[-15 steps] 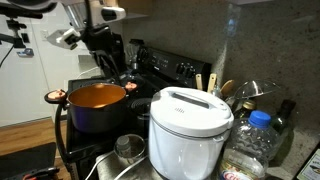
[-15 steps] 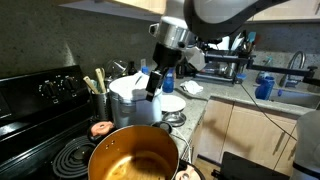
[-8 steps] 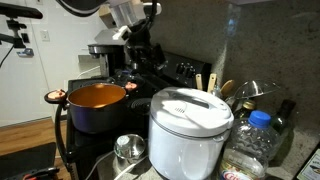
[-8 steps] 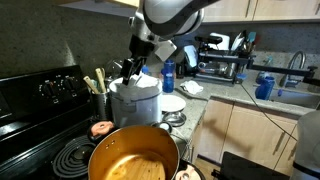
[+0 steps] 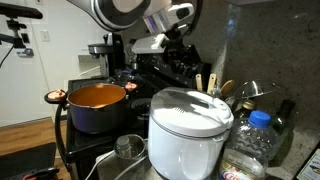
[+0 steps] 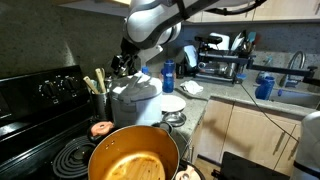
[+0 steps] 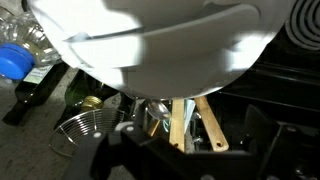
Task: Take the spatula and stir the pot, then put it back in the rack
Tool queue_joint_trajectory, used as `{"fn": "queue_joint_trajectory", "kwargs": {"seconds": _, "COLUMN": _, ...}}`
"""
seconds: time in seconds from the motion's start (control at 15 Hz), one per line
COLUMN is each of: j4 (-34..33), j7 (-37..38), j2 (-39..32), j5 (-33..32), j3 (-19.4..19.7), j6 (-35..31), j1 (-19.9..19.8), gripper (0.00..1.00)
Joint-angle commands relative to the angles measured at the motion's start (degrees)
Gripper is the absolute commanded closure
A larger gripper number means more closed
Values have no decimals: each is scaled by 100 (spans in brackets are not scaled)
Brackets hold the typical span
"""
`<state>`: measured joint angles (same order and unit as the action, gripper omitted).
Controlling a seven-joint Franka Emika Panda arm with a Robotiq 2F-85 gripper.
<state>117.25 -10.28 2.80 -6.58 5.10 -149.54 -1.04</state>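
Spatula point(image 7: 180, 122): stood in the rack point(image 7: 152, 115) on the counter behind the rice cooker point(image 5: 188, 125); not yet grasped.
Hand point(image 7: 190, 145): spread, empty, poised over the utensil handles.
Pot point(image 5: 97, 105): left, on the stove, judged unstirred.
Outstanding: grasp, stirring, return.
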Motion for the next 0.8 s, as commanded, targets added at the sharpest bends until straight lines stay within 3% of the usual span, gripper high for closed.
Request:
{"fn": "queue_joint_trajectory", "kwargs": {"seconds": 0.0, "j4": -546, "j7": 304, "j2": -755, "j5": -193, "j3": -48, "j6": -535, "j1": -129, "gripper": 0}}
{"fn": "queue_joint_trajectory", "kwargs": {"seconds": 0.07, "j4": -682, "j7": 312, "j2": -935, "j5": -213, "j3": -41, "j6": -563, "j1": -136, "gripper": 0}}
{"fn": "queue_joint_trajectory", "kwargs": {"seconds": 0.13, "j4": -311, "j7": 95, "j2": -544, "j5": -24, "j3": -68, "j6": -401, "j1": -133, "gripper": 0}}
{"fn": "queue_joint_trajectory", "kwargs": {"seconds": 0.73, "j4": -722, "j7": 217, "j2": -1057, "j5": -113, "j3": -41, "j6": -607, "j1": -152, "gripper": 0}}
